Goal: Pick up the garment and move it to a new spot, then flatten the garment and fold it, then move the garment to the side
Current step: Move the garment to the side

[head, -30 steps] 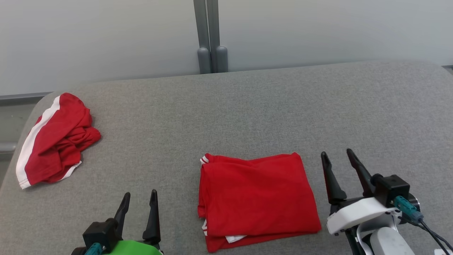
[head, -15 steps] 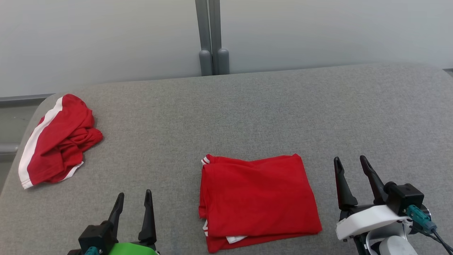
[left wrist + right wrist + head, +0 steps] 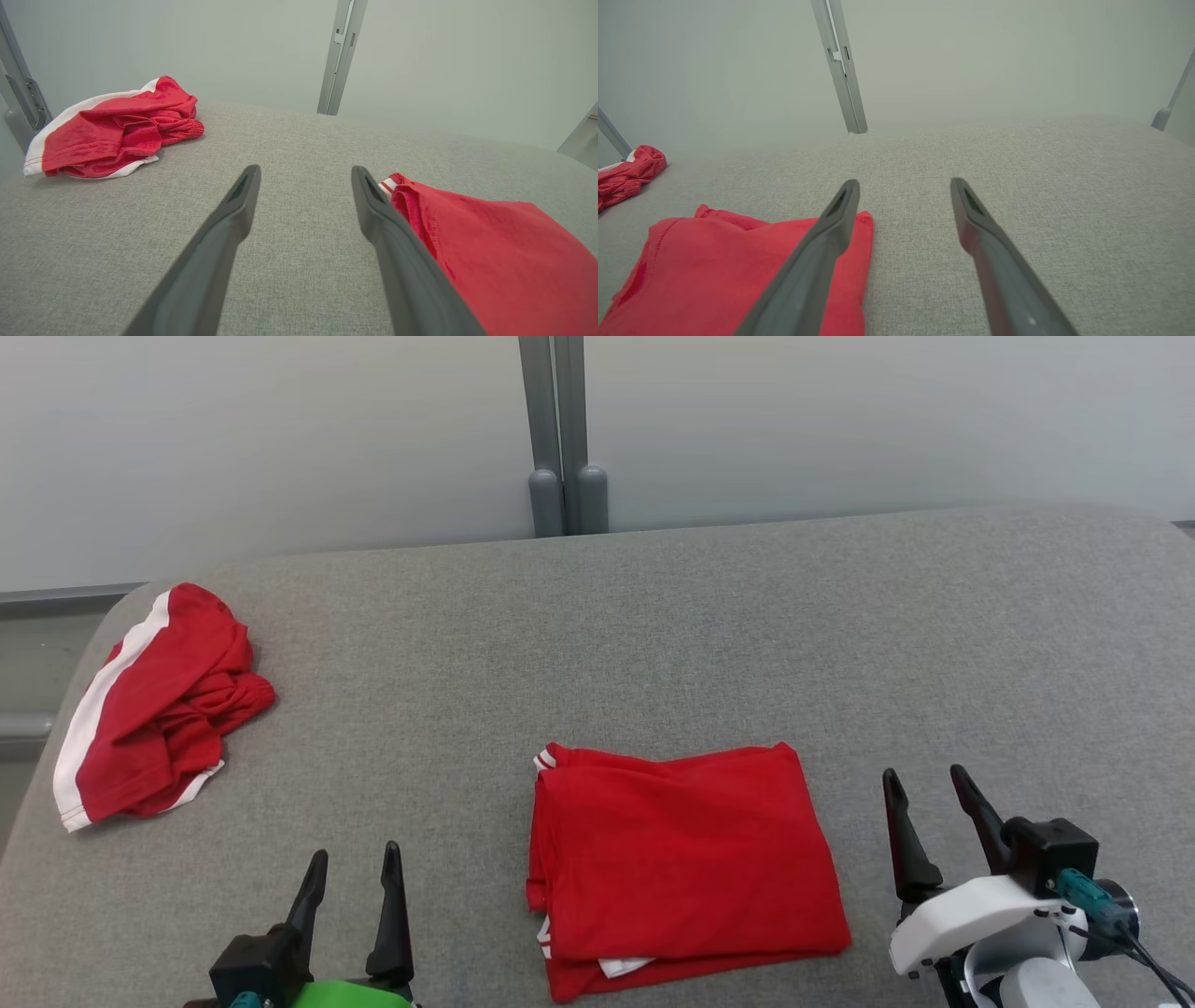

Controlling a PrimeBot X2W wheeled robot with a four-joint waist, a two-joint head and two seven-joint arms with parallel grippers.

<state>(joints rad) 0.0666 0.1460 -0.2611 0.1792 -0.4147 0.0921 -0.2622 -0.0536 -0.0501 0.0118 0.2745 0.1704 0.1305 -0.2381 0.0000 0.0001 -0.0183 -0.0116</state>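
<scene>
A red garment (image 3: pixel 681 859) lies folded into a flat rectangle at the near middle of the grey padded table (image 3: pixel 653 635); it also shows in the left wrist view (image 3: pixel 504 261) and the right wrist view (image 3: pixel 738 266). My left gripper (image 3: pixel 357 851) stands open to its left, apart from it, with nothing between the fingers (image 3: pixel 306 170). My right gripper (image 3: pixel 924 773) stands open just right of the garment's right edge, also holding nothing (image 3: pixel 904 182). A second red garment with a white stripe (image 3: pixel 159 709) lies crumpled at the table's far left.
A grey double post (image 3: pixel 565 429) stands against the pale wall behind the table's far edge. The table's rounded left edge runs close beside the crumpled garment (image 3: pixel 117 130). Bare grey surface stretches across the far half and the right side.
My right gripper has drawn back toward me and to the right, away from the folded garment. The left gripper has drawn back slightly. Both garments lie as before.
</scene>
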